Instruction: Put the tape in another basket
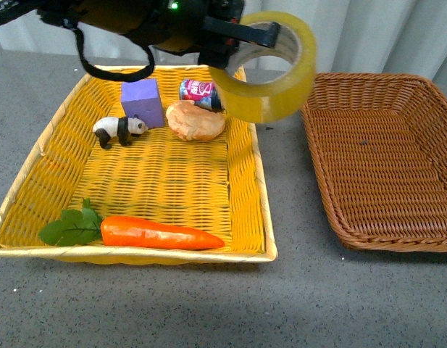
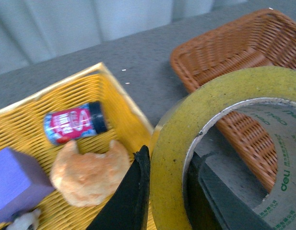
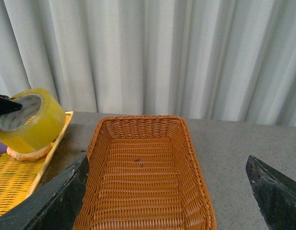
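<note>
My left gripper [image 1: 246,45] is shut on the tape [image 1: 275,71], a wide yellowish roll with a white core. It holds the roll in the air over the far right corner of the yellow tray [image 1: 261,181], by the gap before the dark brown basket [image 1: 382,167]. In the left wrist view the fingers [image 2: 138,177] pinch the tape's wall [image 2: 219,86], one inside the core and one outside, with the basket [image 2: 224,52] beyond. My right gripper [image 3: 167,191] is open and empty on the near side of the basket [image 3: 143,182], which holds nothing. The tape [image 3: 35,124] shows there too.
The yellow tray holds a purple block [image 1: 142,101], a toy panda [image 1: 118,129], a bread roll [image 1: 196,119], a small red can [image 1: 198,90] and a carrot [image 1: 158,232]. A pale curtain [image 1: 382,32] hangs behind the grey table [image 1: 295,217].
</note>
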